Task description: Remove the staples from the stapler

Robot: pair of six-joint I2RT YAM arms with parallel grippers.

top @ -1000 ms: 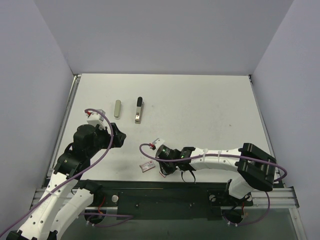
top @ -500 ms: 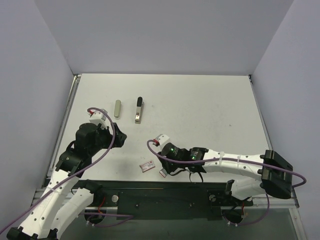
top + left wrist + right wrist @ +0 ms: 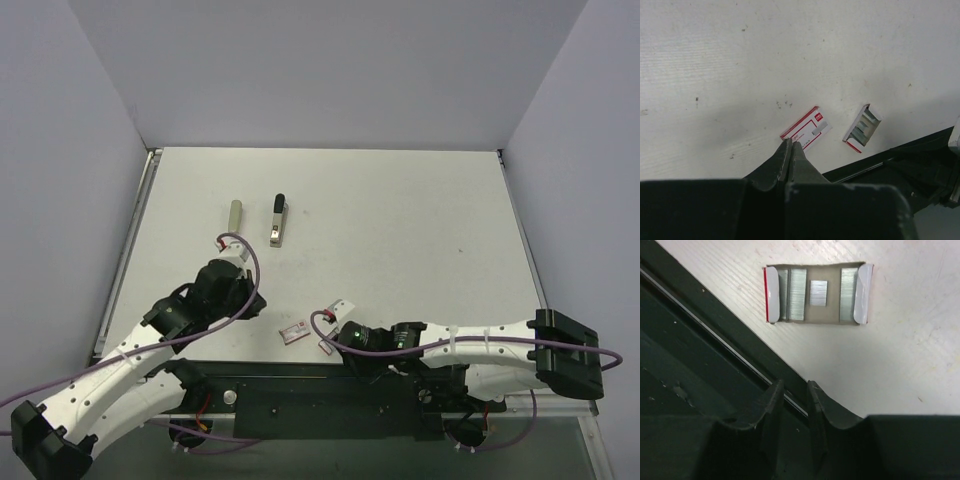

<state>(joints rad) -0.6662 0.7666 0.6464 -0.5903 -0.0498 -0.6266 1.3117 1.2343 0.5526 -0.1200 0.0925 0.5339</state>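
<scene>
The stapler (image 3: 277, 221), a slim grey-silver bar with a black tip, lies on the far left part of the table, away from both arms. It does not show in either wrist view. My left gripper (image 3: 258, 304) (image 3: 790, 145) is shut with nothing in it, its tips just short of a small red-and-white box (image 3: 806, 128) (image 3: 293, 332). My right gripper (image 3: 338, 345) (image 3: 793, 387) hangs over the table's front edge, its jaws a narrow gap apart and empty. Ahead of it lies an open cardboard tray (image 3: 815, 310) (image 3: 327, 346) holding strips of staples (image 3: 797, 294).
A small grey oblong piece (image 3: 234, 215) lies left of the stapler. A black rail (image 3: 300, 385) (image 3: 690, 365) runs along the table's near edge, right beside the tray. Grey walls close in the table on three sides.
My left arm has swung right and nearer, toward the red-and-white box, and its gripper has gone from wide open to shut. My right arm has drawn back toward the near edge.
</scene>
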